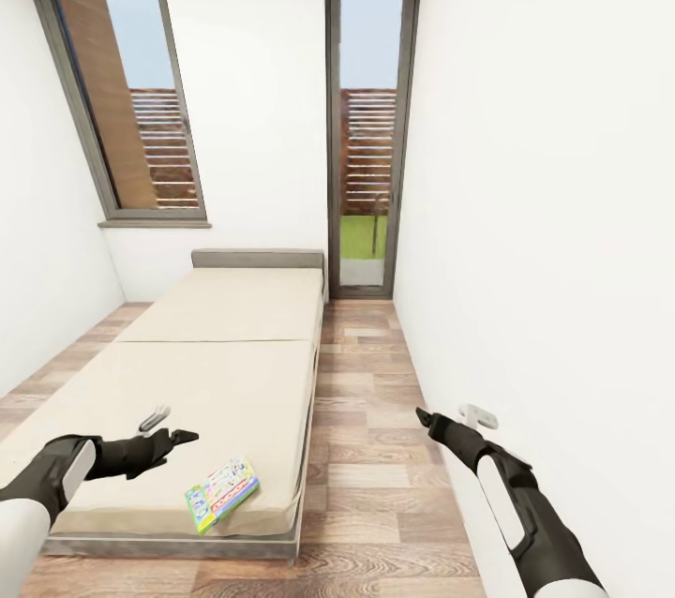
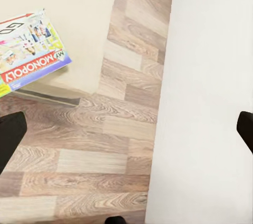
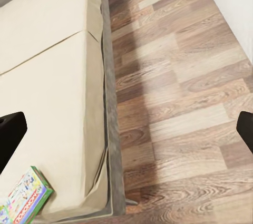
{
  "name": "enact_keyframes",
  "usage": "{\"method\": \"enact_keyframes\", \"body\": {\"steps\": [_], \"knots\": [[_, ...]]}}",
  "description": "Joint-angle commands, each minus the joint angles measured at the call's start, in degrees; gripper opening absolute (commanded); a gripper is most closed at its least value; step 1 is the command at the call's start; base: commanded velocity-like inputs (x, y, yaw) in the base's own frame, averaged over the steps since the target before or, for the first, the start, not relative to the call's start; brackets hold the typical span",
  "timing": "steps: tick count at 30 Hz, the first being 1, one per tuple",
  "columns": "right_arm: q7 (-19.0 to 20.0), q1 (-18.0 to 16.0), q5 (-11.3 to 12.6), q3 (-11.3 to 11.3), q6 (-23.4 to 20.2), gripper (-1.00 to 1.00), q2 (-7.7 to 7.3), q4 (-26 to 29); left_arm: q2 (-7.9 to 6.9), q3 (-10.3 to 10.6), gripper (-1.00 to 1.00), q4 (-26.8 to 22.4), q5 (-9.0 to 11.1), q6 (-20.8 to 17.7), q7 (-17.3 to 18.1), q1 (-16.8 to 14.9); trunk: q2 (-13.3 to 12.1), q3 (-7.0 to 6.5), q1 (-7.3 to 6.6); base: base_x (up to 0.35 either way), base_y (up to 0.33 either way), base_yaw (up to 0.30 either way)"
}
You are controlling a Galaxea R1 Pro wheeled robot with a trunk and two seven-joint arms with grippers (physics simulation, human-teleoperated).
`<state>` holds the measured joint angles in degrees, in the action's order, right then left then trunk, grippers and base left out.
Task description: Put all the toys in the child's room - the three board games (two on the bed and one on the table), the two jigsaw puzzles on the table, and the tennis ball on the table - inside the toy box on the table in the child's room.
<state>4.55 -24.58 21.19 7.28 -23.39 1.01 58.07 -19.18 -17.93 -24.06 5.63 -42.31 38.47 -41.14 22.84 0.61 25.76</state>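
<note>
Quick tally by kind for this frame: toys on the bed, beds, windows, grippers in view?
Board games on the bed: 1
Beds: 1
Windows: 2
Grippers: 2, left and right
Total: 6

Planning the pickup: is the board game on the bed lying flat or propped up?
Flat: the board game lies face-up on the bed.

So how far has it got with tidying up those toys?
Hard to say what is finished: one board game lies on the bed near its foot corner. Nothing is in hand; the left claw and right claw hang open and empty. That game remains to be picked up.
</note>
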Motion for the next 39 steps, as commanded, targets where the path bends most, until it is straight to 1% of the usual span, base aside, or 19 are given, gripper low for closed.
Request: {"method": "enact_keyframes", "body": {"steps": [1,3,4,5,7,9,12,13,15,19,20,21,24,26,31,39], "knots": [[0.26,-0.04,0.29,-0.31,-0.45,1.00,0.21,0.24,-0.12,-0.16,1.00,1.12,0.42,-0.13,-0.02,-0.40,0.08,0.06,0.03,0.000,0.000,0.000],[0.21,-0.05,0.46,-1.47,-0.56,1.00,0.69,0.45,-0.22,-0.17,1.00,2.06,0.50,-0.02,0.00,-0.75,0.08,0.06,0.03,0.000,0.000,0.000],[0.17,-0.08,0.55,-2.32,-0.64,1.00,1.29,0.74,-0.30,-0.17,1.00,2.42,0.54,0.00,0.07,-0.91,0.08,0.06,0.03,0.000,0.000,0.000],[0.16,-0.08,0.58,-2.70,-0.68,1.00,1.67,0.98,-0.34,-0.17,1.00,2.55,0.56,0.01,0.12,-0.97,0.08,0.06,0.03,0.000,0.000,0.000],[0.13,-0.10,0.65,-3.73,-0.89,1.00,3.41,2.40,-0.56,-0.17,1.00,2.73,0.59,0.03,0.26,-1.17,0.08,0.06,0.03,0.000,0.000,0.000],[0.10,-0.11,0.76,-4.17,-0.98,1.00,4.72,3.30,-0.92,-0.17,1.00,2.67,0.60,0.03,0.33,-1.25,0.08,0.06,0.03,0.000,0.000,0.000],[0.08,-0.11,0.78,-4.48,-1.04,1.00,5.40,3.87,-1.06,-0.27,1.00,2.58,0.67,0.01,0.34,-1.30,0.08,0.06,0.03,0.000,0.000,0.000],[0.09,-0.11,0.78,-4.57,-1.08,1.00,5.50,4.03,-1.10,-0.43,1.00,2.53,0.68,-0.08,0.38,-1.30,0.08,0.06,0.03,0.000,0.000,0.000],[0.09,-0.11,0.71,-4.65,-1.14,1.00,5.55,4.24,-1.17,-0.86,1.00,2.48,0.69,-0.23,0.42,-1.31,0.88,0.42,0.47,0.000,0.000,0.000],[0.36,-0.11,0.81,-4.64,-1.45,1.00,5.14,4.44,-1.65,-2.62,1.00,2.47,0.70,-0.35,0.51,-1.31,2.48,1.14,1.35,0.000,0.000,0.000],[0.49,-0.13,0.83,-4.63,-1.67,1.00,5.29,4.47,-1.84,-3.58,1.00,2.49,0.70,-0.44,0.53,-1.31,2.88,1.32,1.57,0.000,0.000,0.000],[0.54,-0.15,0.84,-4.63,-1.74,1.00,5.35,4.49,-1.93,-4.11,1.00,2.49,0.70,-0.52,0.53,-1.31,3.29,1.50,1.78,0.000,0.000,0.000],[0.67,-0.12,0.86,-4.69,-2.02,1.00,5.52,5.46,-2.23,-7.28,1.00,2.52,0.66,-1.32,0.61,-1.32,4.49,2.04,2.44,0.000,0.000,0.000],[0.70,-0.12,0.87,-4.71,-2.15,1.00,5.51,5.98,-2.29,-8.19,1.00,2.52,0.64,-1.59,0.62,-1.32,5.29,2.40,2.88,0.000,0.000,0.000],[0.72,-0.04,0.87,-4.73,-2.98,1.00,5.54,6.44,-2.35,-8.98,1.00,2.52,0.62,-1.91,0.64,-1.32,7.30,3.30,3.98,0.000,0.000,0.000],[0.68,-0.07,0.87,-4.73,-3.52,1.00,5.59,6.53,-2.35,-9.13,1.00,2.52,0.60,-1.93,0.88,-1.32,10.51,4.73,5.74,0.000,0.000,0.000]]}}
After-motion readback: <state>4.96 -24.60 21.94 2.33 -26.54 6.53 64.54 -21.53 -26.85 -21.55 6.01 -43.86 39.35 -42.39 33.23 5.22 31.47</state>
